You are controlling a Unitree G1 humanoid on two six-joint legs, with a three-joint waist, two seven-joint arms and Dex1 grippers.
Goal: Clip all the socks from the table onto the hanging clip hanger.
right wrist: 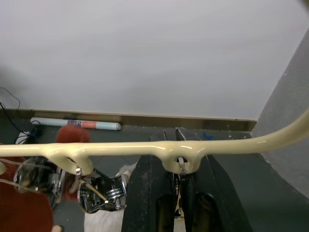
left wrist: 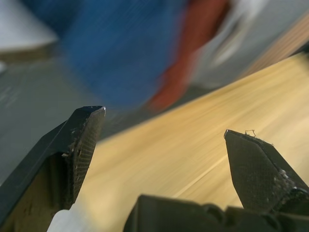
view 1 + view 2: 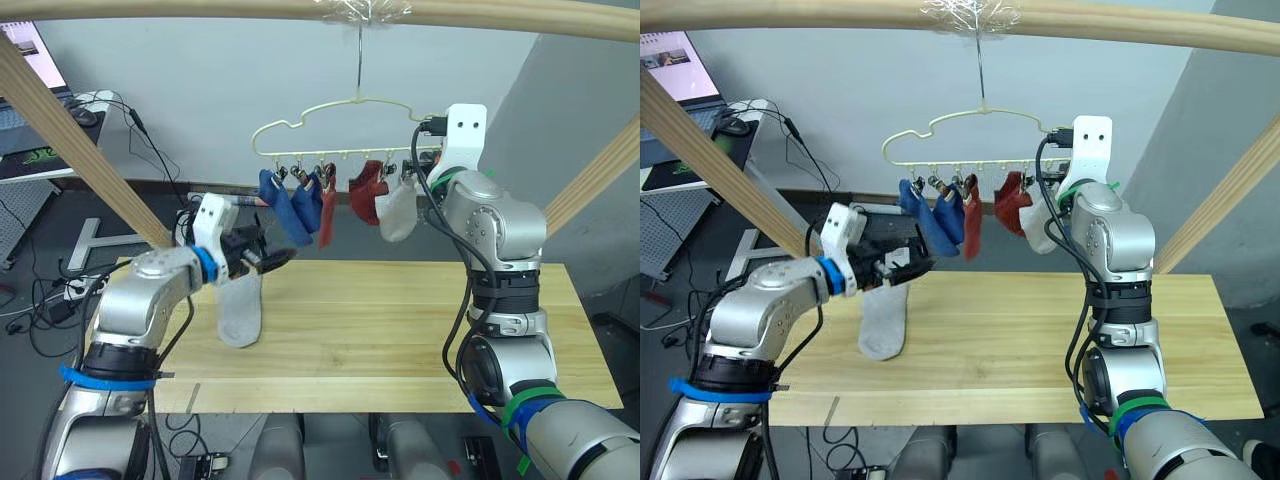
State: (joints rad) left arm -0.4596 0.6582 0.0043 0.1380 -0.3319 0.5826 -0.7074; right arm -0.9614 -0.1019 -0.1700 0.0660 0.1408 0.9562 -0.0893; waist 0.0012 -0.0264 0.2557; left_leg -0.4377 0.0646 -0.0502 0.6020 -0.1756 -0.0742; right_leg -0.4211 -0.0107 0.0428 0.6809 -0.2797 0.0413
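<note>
Left claw (image 3: 270, 260) agape, right arm raised

A thick wooden pole (image 3: 200, 8) runs overhead, well above the left pincer (image 3: 268, 262). A laptop (image 3: 680, 65) sits far behind it, and cables (image 3: 45, 300) lie on the floor (image 3: 60, 215) beside it.

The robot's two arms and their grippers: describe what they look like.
Both arms have rounded silver metal shells with black joints. The left arm has blue bands and a white wrist bracket. The left gripper has two black textured fingers. The right arm has a green band and a blue one, black cables along it and a white bracket on top. The right gripper is black too.
</note>
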